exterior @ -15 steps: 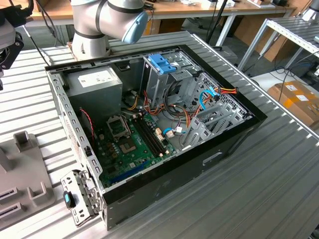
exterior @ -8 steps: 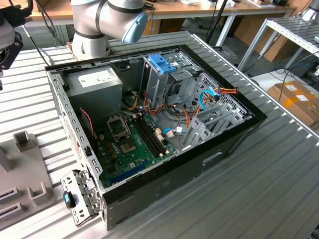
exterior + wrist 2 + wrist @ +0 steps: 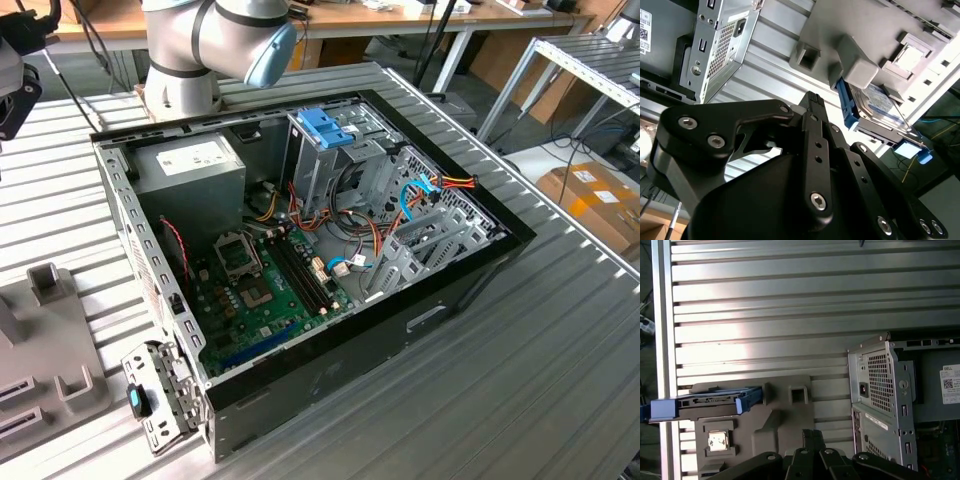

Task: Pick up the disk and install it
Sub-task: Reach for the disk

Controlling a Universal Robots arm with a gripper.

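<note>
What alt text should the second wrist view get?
The black metal gripper hangs apart from the silver-grey rectangular disk with blue side rails, which sits in a grey plastic fixture on the ribbed metal table. A grey metal computer case stands nearby.

In the second wrist view a post of the grey fixture point(image 3: 860, 67) hides one end of the disk point(image 3: 879, 106), and the print on its label is too small to make out. The pincer point(image 3: 812, 112) is cut off by the picture's edge, and its black linkage hides part of the tabletop point(image 3: 775, 65). In the first wrist view the disk point(image 3: 705, 402) sits edge-on, its labelled face out of sight, and its end farthest from the computer case point(image 3: 890, 385) runs off the picture. In the exterior view the fixture point(image 3: 45, 330) is cropped at the exterior view's left, and the arm point(image 3: 215, 40) is cut off beyond the case.
</note>
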